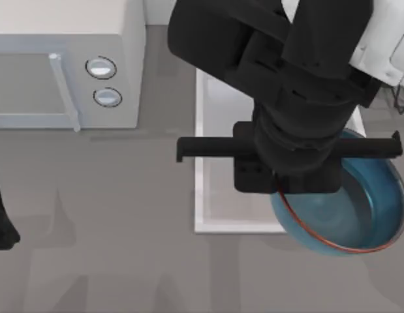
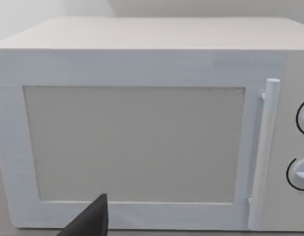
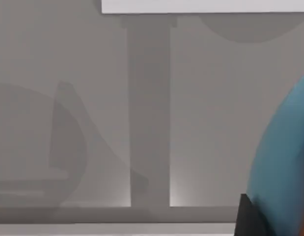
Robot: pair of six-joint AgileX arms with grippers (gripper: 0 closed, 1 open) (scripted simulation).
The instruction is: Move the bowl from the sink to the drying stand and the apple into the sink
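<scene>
Bowl: the round deep blue bowl (image 1: 348,218) with reddish-brown rim hangs tilted, its opening facing up and toward 3 o'clock, overlapping the white rectangular sink's (image 1: 205,208) 4 o'clock corner above the grey bench (image 1: 123,261).
Right tool: at the bowl's 10 o'clock rim under the black arm; finger spacing cannot be told.
Left arm: parked at 9 o'clock, facing the white microwave (image 2: 142,123).

Right arm: bulky black links reach in from the top view's upper right and slant down toward the centre-right, high above the counter.
Right wrist: a thick black cylinder pointing downward, crossed by a long thin black bar lying level from side to side.
Right gripper (image 1: 299,186): a black block under the wrist, right against the bowl (image 1: 358,215); a dark finger (image 3: 255,216) touches its blue wall.
Left arm: parked at the top view's left edge.
</scene>
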